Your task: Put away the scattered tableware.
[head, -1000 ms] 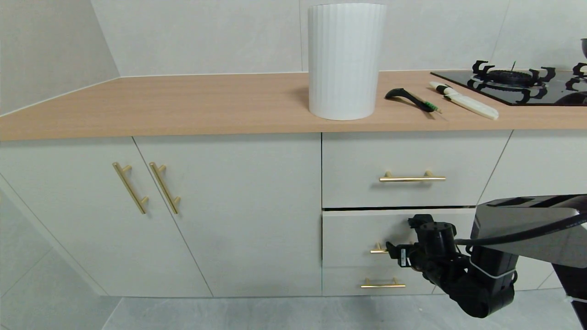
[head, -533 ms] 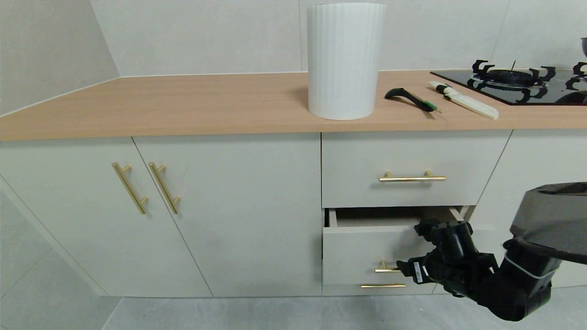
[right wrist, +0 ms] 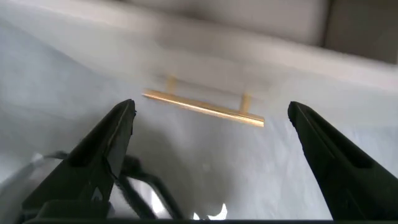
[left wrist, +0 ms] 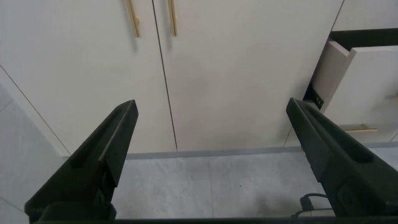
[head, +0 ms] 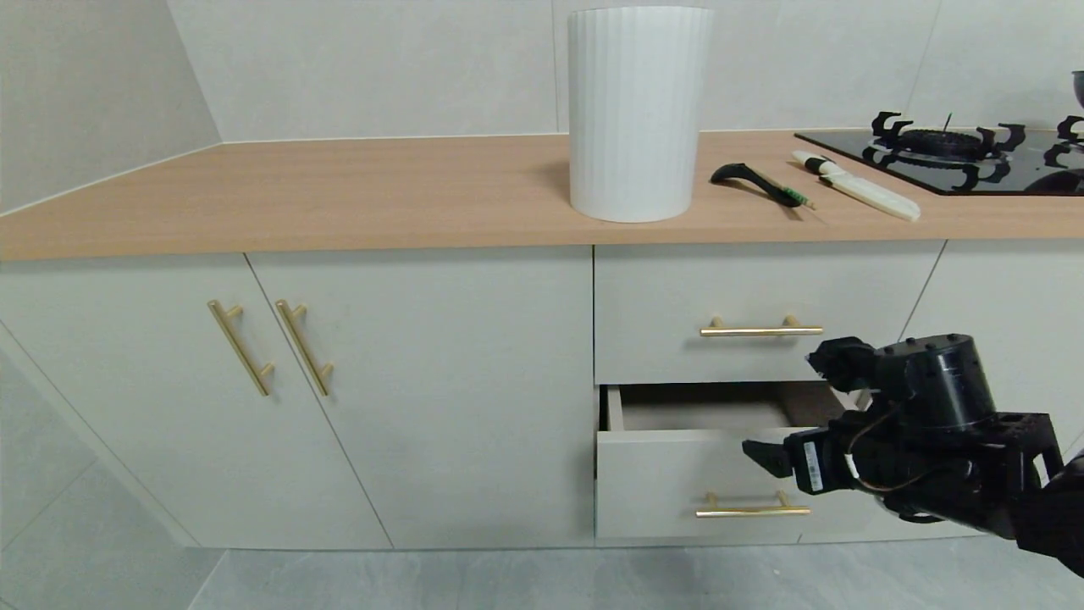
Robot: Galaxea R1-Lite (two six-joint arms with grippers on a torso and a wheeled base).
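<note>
Our right gripper (head: 779, 404) sits low at the right of the scene. Its wrist (head: 948, 390) comes in from the right edge, and the gripper points left and a little away from us. The jaws stand wide apart: one finger (head: 834, 356) is higher and farther, and the other finger (head: 766, 453) is lower and nearer. From the right wrist we see both dark fingers (right wrist: 102, 158) spread wide and empty. Our left gripper (left wrist: 211, 107) hangs low, farther left, aimed forward and slightly down. Its two fingers (left wrist: 99, 155) are likewise spread wide and empty.
</note>
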